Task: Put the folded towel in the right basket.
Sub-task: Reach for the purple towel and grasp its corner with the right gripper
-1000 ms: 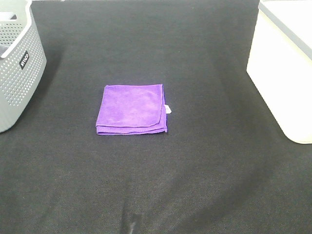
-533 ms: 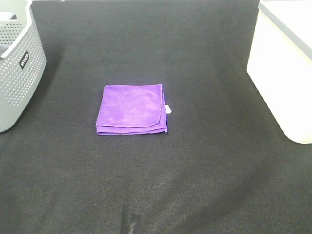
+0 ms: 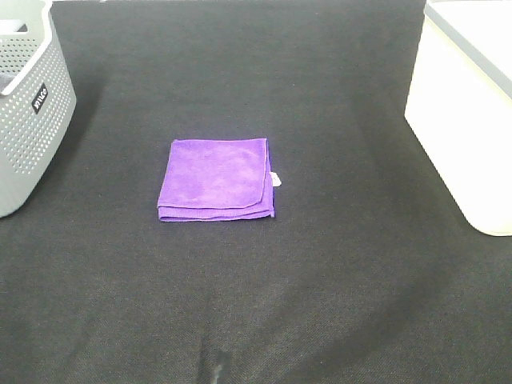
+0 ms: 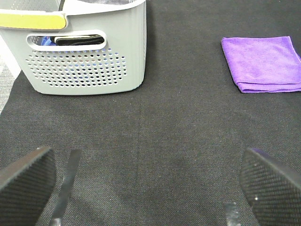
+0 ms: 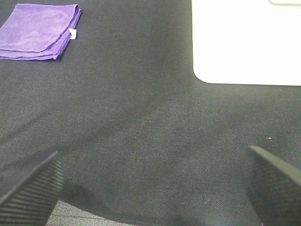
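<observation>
Lying flat on the dark tabletop (image 3: 336, 288), the folded towel (image 3: 214, 179) sits a little toward 9 o'clock from the centre of the overhead view. Its stacked edges face 6 o'clock, and a small white tag (image 3: 276, 179) sticks out at its 3 o'clock side. The right basket (image 3: 460, 128), white and solid-walled, stands at the 2 to 3 o'clock edge, well apart from the towel. A grey basket (image 3: 32, 120) with perforated walls stands at 10 o'clock. The towel lies clear of both, with bare cloth all around it, which should give room for a grasp from above. The white basket is on the right arm's side, so that arm looks the natural one for the carry. The task has not begun.

Neither arm appears in the overhead view. The left tool (image 4: 150, 183) is spread wide, its ribbed fingers (image 4: 26, 181) far apart, holding nothing and touching nothing. The grey basket and the towel lie ahead of it. The right tool (image 5: 150, 188) is equally wide, with its fingers (image 5: 275, 183) empty and clear of the tabletop, well short of the towel and of the white basket's wall.
</observation>
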Available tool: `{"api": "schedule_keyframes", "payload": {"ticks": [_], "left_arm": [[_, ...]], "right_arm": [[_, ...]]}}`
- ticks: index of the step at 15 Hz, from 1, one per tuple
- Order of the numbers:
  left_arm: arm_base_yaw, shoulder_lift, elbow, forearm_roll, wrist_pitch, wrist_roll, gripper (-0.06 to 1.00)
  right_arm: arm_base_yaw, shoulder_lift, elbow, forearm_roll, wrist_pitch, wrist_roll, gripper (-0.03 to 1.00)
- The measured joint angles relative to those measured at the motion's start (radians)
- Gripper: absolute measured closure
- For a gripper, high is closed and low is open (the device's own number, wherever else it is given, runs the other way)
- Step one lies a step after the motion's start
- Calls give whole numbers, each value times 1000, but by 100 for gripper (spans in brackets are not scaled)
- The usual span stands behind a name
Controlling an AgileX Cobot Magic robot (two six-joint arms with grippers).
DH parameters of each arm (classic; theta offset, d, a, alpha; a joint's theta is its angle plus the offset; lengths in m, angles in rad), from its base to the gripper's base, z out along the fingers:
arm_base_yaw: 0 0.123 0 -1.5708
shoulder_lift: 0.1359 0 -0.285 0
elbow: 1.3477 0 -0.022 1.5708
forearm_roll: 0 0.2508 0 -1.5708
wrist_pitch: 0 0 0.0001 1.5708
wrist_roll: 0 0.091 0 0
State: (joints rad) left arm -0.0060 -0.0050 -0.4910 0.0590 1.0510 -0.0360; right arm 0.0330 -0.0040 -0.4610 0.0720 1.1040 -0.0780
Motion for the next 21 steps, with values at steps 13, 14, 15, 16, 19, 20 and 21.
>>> {"api": "schedule_keyframes", "payload": {"ticks": [13,14,15,16,19,20,21], "left_arm": [[0,0,0,0,0,0,-4],[0,0,0,0,0,0,-4],[0,0,0,0,0,0,-4],[0,0,0,0,0,0,-4],[0,0,0,0,0,0,-4],[0,0,0,0,0,0,-4],[0,0,0,0,0,0,-4]], "right_arm": [[0,0,0,-6,0,0,-1],[0,0,0,-6,0,0,-1],[0,0,0,-6,0,0,-1],[0,0,0,-6,0,0,-1],[0,0,0,-5,0,0,-1],[0,0,0,-5,0,0,-1],[0,0,0,-5,0,0,-1]]}}
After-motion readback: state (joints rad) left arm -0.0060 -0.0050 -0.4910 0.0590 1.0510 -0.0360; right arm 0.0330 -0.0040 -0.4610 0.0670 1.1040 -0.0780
